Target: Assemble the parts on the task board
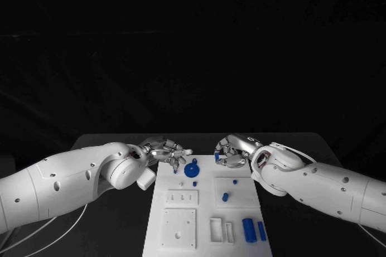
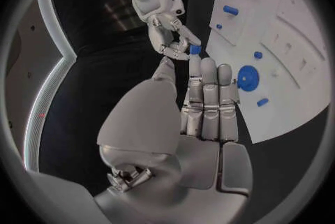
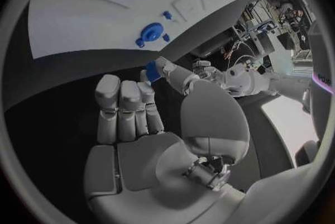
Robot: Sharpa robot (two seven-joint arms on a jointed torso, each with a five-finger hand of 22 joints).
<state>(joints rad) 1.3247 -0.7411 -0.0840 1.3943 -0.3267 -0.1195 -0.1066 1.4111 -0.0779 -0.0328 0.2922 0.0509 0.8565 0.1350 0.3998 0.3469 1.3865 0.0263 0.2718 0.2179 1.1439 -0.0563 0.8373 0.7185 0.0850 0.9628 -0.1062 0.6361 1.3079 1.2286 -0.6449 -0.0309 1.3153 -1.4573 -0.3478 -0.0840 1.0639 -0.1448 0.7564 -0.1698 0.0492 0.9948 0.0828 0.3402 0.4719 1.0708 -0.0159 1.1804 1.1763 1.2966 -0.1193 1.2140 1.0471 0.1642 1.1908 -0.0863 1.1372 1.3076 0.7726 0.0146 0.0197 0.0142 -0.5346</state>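
Left robot hand (image 1: pixel 165 150) empty, fingers apart. Right robot hand (image 1: pixel 229 152) pinching small blue part (image 1: pixel 216 156) at fingertips.

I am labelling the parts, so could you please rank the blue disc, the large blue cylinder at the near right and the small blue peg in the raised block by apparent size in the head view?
1. Large blue cylinder: clearly largest; the cylinder lies nearer the camera.
2. Blue disc.
3. Small blue peg: clearly smallest.
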